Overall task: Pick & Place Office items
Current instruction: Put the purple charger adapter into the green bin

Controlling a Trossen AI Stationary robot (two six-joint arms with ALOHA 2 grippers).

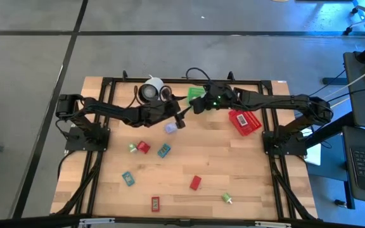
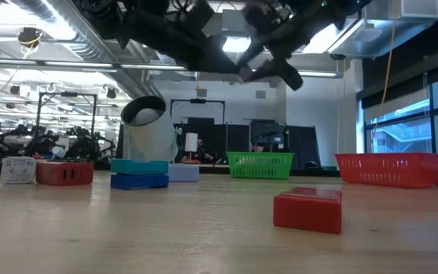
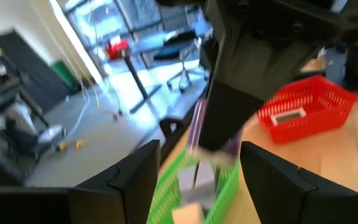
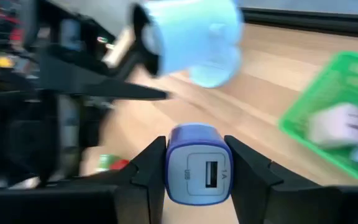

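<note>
While the right gripper [image 4: 197, 165] has its two dark fingers [image 4: 250, 165] pressed against the sides of a lavender charger block [image 4: 198, 163], its socket face turned toward the wrist camera, the left gripper [image 3: 199, 171] stands with its fingers [image 3: 135, 177] spread apart and nothing between them. Both grippers meet above the back middle of the wooden table [image 1: 189, 161], the left gripper [image 1: 179, 119] just beside the right gripper [image 1: 198, 104]. In the left wrist view the right arm's dark fingers hang close ahead, over the green basket [image 3: 194, 186], which holds pale pieces. Near the right arm sits the red basket [image 1: 244, 121], with a white packet inside.

A white lamp [image 1: 151, 90] with a dark-rimmed head stands at the back edge, close to the left arm.

Other office items lie scattered on the table: a lavender piece [image 1: 170, 128] near the left gripper, a red block [image 1: 144, 147] touching a small green piece [image 1: 133, 147], a teal block [image 1: 164, 151], another teal block [image 1: 128, 178], a red block [image 1: 195, 183], a red packet [image 1: 155, 204] and a green piece [image 1: 226, 198].
</note>
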